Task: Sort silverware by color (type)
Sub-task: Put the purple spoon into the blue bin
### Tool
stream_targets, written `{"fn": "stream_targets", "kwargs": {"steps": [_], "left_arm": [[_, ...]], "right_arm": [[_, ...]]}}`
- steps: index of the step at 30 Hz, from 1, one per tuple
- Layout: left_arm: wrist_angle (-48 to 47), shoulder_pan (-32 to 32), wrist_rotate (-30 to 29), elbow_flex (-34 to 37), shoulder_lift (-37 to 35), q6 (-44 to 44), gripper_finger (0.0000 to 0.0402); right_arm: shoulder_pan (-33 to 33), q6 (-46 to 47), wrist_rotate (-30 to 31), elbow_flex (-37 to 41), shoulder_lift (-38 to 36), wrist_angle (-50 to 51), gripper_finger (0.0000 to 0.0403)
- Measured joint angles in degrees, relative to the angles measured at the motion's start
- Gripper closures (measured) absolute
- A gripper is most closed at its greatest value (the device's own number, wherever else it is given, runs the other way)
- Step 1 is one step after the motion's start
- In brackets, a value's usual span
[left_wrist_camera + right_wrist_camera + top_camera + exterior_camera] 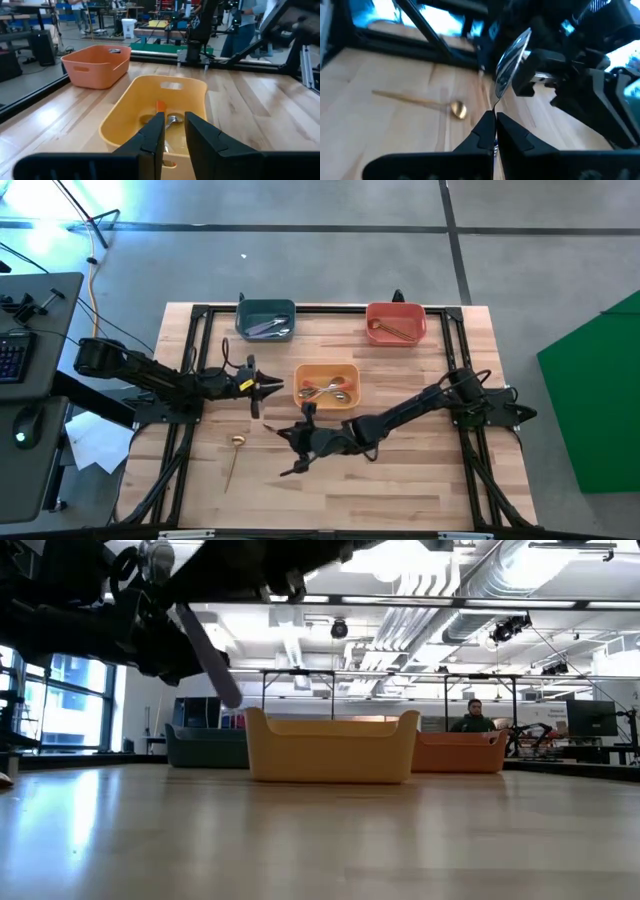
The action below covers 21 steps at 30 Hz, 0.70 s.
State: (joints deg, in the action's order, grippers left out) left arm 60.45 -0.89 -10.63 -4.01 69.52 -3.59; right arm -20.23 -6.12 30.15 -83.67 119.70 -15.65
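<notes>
- Gold-handled spoon (234, 458) lies alone on the bare table (400, 480), near the left front; not yet sorted.
- Teal bin (265, 318) holds lavender-handled spoons, red bin (396, 323) a gold one, orange bin (326, 385) several silver-headed pieces. Judged mostly done.
- Left gripper (268, 387) hovers at the orange bin's left rim, fingers narrowly parted, nothing between them.
- Right gripper (292, 437) hangs over the table's middle, pinched on a thin-stemmed silver spoon (511, 56), held upright.
- Open wood all round the loose spoon; the two grippers sit near each other, so clearance there is tight.
</notes>
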Motion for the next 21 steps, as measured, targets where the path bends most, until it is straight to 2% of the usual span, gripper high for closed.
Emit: {"fn": "stream_targets", "kwargs": {"steps": [6, 11, 17, 21], "left_arm": [[4.11, 0.0, 1.73, -0.05, 0.04, 1.29, 0.0317], [6.78, 0.19, 4.53, -1.71, 0.04, 5.15, 0.0313], [5.86, 1.73, 14.64, -6.64, 1.19, 3.34, 0.0307], [5.88, 1.2, 18.22, -9.81, 4.08, 1.31, 0.0281]], "right_arm": [[1.13, -7.13, -4.14, 12.93, -1.19, -27.39, 0.0403], [1.4, -12.98, -4.72, 24.4, -9.43, -44.07, 0.0403], [3.3, -14.38, -10.51, 37.5, -20.4, -55.2, 0.0403], [4.92, -11.92, -14.47, 42.15, -22.53, -59.64, 0.0403]]}}
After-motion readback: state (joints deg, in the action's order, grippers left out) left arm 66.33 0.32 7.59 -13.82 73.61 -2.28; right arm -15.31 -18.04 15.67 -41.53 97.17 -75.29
